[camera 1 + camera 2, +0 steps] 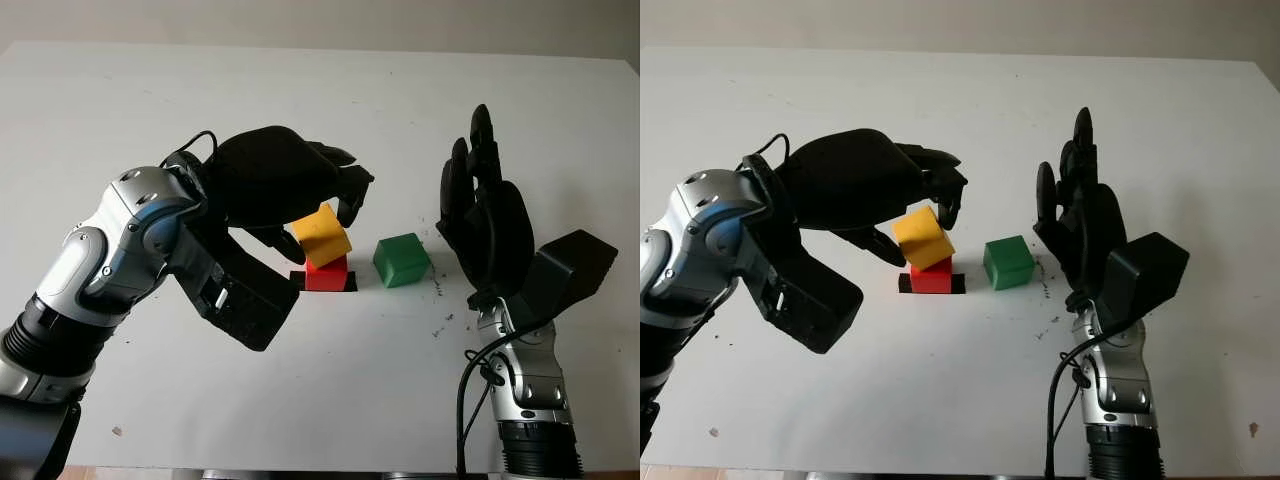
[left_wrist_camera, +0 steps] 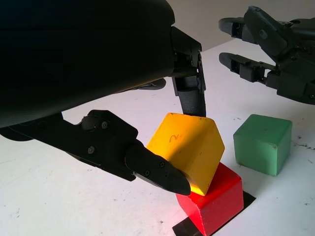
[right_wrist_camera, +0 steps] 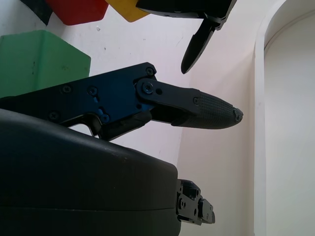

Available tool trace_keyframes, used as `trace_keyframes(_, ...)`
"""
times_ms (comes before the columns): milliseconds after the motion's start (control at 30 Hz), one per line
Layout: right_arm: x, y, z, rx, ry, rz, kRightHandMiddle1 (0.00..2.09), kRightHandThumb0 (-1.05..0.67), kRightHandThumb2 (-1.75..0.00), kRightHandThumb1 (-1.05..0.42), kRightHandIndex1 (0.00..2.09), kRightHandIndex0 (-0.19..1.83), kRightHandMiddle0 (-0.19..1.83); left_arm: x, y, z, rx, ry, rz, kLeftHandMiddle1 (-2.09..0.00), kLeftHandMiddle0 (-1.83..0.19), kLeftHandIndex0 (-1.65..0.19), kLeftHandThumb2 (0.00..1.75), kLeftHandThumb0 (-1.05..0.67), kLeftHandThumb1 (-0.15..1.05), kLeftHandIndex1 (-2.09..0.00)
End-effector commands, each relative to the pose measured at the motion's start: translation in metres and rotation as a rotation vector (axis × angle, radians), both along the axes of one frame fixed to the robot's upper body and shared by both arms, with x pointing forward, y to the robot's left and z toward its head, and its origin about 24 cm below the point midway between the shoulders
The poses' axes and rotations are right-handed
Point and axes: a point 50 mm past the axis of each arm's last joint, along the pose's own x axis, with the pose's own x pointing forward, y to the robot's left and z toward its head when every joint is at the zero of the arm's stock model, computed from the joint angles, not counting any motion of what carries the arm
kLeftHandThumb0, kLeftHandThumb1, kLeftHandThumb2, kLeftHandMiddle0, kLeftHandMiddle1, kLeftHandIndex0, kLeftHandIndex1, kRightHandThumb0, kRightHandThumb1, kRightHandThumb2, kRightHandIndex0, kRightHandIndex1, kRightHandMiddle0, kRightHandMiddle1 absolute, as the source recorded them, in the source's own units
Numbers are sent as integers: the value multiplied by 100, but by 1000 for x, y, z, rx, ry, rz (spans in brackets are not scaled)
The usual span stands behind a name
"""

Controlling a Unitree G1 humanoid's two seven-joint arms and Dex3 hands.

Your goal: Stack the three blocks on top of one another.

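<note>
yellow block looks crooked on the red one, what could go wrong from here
1. The yellow block sits tilted in the left hand, one edge on the red block. Released like this, it may slide off rather than settle flat.
2. A falling block could knock the green block, standing close beside the red one.
3. The open right hand hovers near the green block and could nudge it.

Tilted yellow block (image 1: 322, 236) on red block (image 1: 328, 274); green block (image 1: 402, 260) beside.

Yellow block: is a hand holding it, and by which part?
The left hand grips the tilted yellow block by opposite side faces, above the red block. The right hand holds nothing.
</note>
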Motion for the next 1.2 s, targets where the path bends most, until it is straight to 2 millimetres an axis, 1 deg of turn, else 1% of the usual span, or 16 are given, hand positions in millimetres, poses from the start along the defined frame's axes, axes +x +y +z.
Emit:
trace_keyframes(0, -2, -1, -3, -2, 4, -2, 0, -70, -62, -105, 0, -19, -19, 0, 2, 6, 6, -15, 2, -5, -21, -28, 6, -26, 102, -154)
trace_keyframes(300, -3, -1, -4, 10, 11, -9, 0, -70, -61, -105, 0, -19, -19, 0, 2, 5, 41, -13, -5, -5, -21, -29, 6, -23, 102, -151)
trace_keyframes(433, -3, -1, -3, 8, 6, -8, 0, -68, -61, -105, 0, -19, -19, 0, 1, 3, 47, -3, -5, -5, -21, -32, 5, -21, 101, -147)
trace_keyframes(600, -3, -2, -4, 10, 4, -10, 0, -70, -61, -105, 0, -19, -19, 0, 0, 1, 63, 4, -3, -5, -21, -36, 5, -23, 100, -146)
trace_keyframes(700, -4, -1, -4, 9, 6, -11, 0, -70, -61, -105, 0, -19, -19, 0, 0, 0, 68, 7, 0, -5, -19, -39, 5, -24, 99, -141)
trace_keyframes(900, -3, -1, -4, 16, 6, -10, 0, -69, -62, -105, 0, -19, -19, 0, 0, -3, 68, -5, -9, -5, -19, -38, 5, -28, 99, -141)
trace_keyframes(1033, -4, -1, -5, 12, 10, -14, 0, -70, -61, -105, 0, -19, -19, 0, -1, -5, 70, 15, -12, -4, -17, -34, 5, -27, 99, -138)
trace_keyframes(1133, -4, -1, -5, 13, 7, -13, 0, -68, -62, -105, 0, -19, -19, 0, -1, -6, 65, 28, -10, -4, -15, -33, 5, -26, 99, -131)
trace_keyframes(1167, -4, -1, -5, 13, 6, -13, 0, -68, -62, -105, 0, -19, -19, 0, -2, -6, 64, 31, -9, -4, -13, -31, 5, -30, 98, -122)
